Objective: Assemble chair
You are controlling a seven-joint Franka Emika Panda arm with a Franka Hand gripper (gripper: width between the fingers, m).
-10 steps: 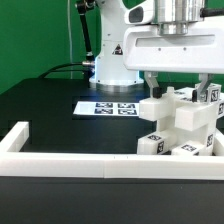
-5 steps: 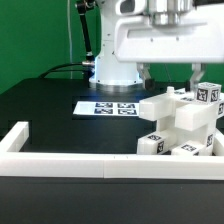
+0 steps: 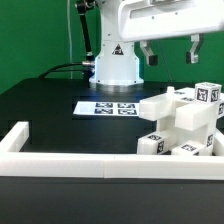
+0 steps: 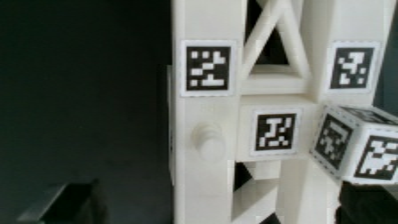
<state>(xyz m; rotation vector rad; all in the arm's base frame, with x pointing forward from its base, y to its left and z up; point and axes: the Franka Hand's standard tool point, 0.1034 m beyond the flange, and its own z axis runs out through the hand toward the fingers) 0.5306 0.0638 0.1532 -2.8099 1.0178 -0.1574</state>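
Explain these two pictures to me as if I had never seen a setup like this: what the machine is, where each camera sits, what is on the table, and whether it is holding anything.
The machine is a robot arm with a two-finger gripper for a hand. The exterior view comes from a camera standing off the arm, looking across a black table. The wrist view comes from a camera on the arm's wrist, looking down at the work from close by.

On the table stands the chair, a partly joined cluster of chunky white blocks. The small black-and-white squares on them are tags that cameras can track. In front runs a long white border rail. Behind lies the marker board, a flat sheet of tags that is no part of the furniture.

The gripper holds nothing: its fingers hang open in the air above the chair, touching none of it.
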